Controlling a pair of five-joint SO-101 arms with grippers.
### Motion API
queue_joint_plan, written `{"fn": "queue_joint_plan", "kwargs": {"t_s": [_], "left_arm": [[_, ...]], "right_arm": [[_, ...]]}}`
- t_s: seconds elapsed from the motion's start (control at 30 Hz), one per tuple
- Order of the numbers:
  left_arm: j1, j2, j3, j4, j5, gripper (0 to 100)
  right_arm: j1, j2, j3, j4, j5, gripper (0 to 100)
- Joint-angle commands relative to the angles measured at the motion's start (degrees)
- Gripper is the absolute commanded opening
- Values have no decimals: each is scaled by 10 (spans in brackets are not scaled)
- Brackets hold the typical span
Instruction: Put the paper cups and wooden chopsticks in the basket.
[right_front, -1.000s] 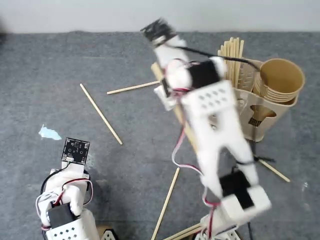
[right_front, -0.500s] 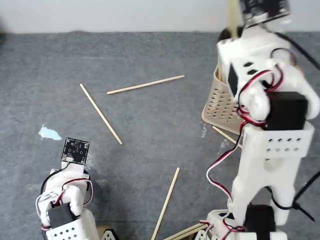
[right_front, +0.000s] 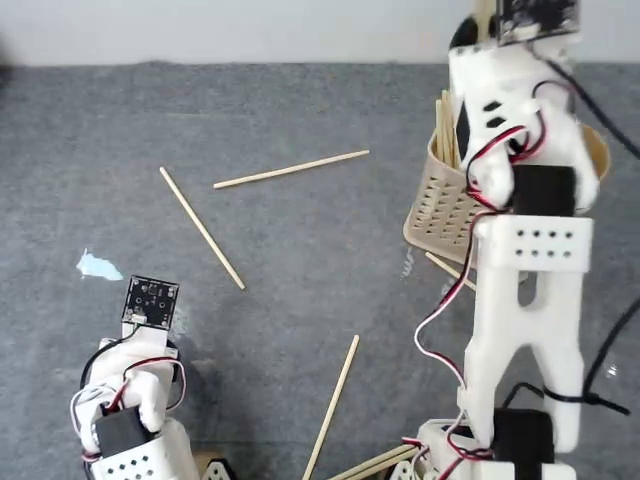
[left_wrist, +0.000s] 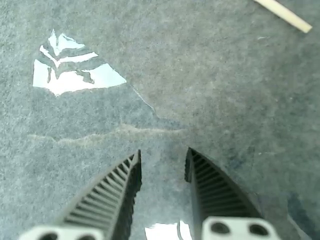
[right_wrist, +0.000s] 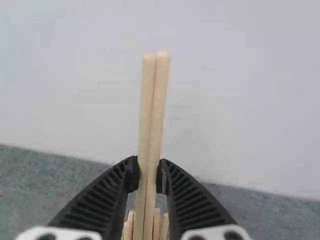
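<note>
My right gripper is shut on a pair of wooden chopsticks held upright against the white wall, above the beige basket at the back right. Several chopsticks stand in the basket, and a paper cup rim shows behind the arm. Loose chopsticks lie on the grey mat: one at the back middle, one to the left, one near the front. My left gripper is open just above the mat at the front left, with nothing between its fingers.
A pale blue paper scrap lies left of the left arm, also seen as white scraps. Another chopstick pokes out under the basket's front corner. More chopsticks lie by the right arm's base.
The right arm swung from the middle of the table up and back over the basket, carrying the chopsticks. The left arm has kept still.
</note>
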Motion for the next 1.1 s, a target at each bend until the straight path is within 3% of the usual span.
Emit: {"fn": "queue_joint_plan", "kwargs": {"t_s": [0.0, 0.2, 0.67, 0.83, 1.07], "left_arm": [[4, -4, -7, 4, 4, 137], [4, -4, -7, 4, 4, 137], [4, -4, -7, 4, 4, 137], [4, -4, -7, 4, 4, 137], [4, -4, -7, 4, 4, 137]], "right_arm": [[13, -23, 30, -24, -4, 13], [13, -59, 31, 38, -4, 139], [-55, -205, 34, 329, -11, 140], [-80, -222, 35, 463, -84, 140], [-81, -227, 101, 502, -96, 140]]}}
